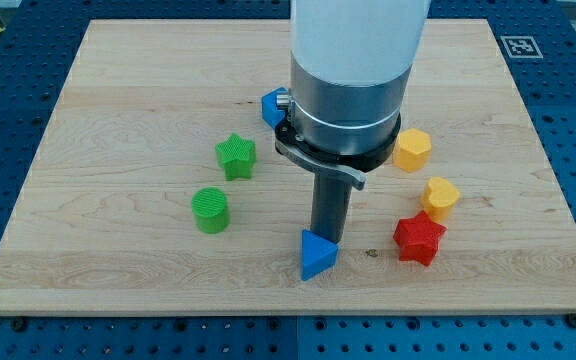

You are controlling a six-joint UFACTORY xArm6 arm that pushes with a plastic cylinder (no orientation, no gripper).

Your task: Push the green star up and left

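Camera view shows a wooden desk [118, 80] carrying seven small blocks, with no container seen among them. No pincer is fitted to the arm, so no released or clenched state can be told; the arm ends in a dark rod. The rod's tip [325, 240] is seen just above the blue triangle [317, 255], at its upper edge, apparently touching it. The green star [236, 156] lies to the view's left of the rod, well apart from the tip, with the green cylinder [210, 210] below it. A second blue block [271, 106], mostly hidden, is seen behind the arm. To the view's right are found a yellow hexagon [412, 149], a yellow heart [440, 197] and a red star [419, 239].
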